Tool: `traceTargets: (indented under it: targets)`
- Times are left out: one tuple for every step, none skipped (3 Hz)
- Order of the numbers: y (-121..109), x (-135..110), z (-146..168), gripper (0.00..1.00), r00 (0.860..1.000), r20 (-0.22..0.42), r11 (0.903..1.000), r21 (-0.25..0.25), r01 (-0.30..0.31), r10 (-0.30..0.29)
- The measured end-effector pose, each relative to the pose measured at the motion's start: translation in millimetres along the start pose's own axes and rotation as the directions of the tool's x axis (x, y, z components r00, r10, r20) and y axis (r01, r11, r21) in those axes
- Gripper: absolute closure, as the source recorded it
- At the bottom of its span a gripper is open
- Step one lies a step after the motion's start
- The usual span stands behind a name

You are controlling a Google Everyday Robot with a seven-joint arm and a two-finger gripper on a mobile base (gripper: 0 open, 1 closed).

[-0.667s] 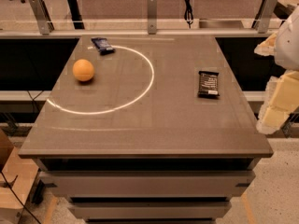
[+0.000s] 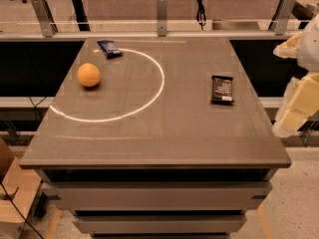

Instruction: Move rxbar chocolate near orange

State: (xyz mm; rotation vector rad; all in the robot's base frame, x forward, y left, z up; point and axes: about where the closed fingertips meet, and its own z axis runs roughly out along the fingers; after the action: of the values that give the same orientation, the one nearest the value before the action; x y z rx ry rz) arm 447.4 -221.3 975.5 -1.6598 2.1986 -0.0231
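Note:
The rxbar chocolate [image 2: 222,88], a black-brown wrapped bar with white lettering, lies flat on the right side of the grey table [image 2: 164,138]. The orange [image 2: 88,74] sits on the left side, inside a white circle line [image 2: 158,91] marked on the tabletop. My gripper [image 2: 294,108], pale cream, hangs beyond the table's right edge, to the right of the bar and apart from it. It holds nothing that I can see.
A dark blue wrapped bar [image 2: 109,47] lies at the back of the table, left of centre, on the circle line. Metal rails and posts [image 2: 161,14] run behind the table. A cardboard box [image 2: 12,198] stands on the floor at the lower left.

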Motion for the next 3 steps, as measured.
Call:
traceTargets:
  targets:
    - [-22,3,10,0.00,0.982,0.186,0.9994,-0.006,-0.035,0.035]
    - [-46,-5,17,0.00,0.940,0.337,0.9985,-0.014,-0.053,0.055]
    - [-46,-5,17,0.00,0.940,0.336,0.9985,-0.014,-0.053,0.055]
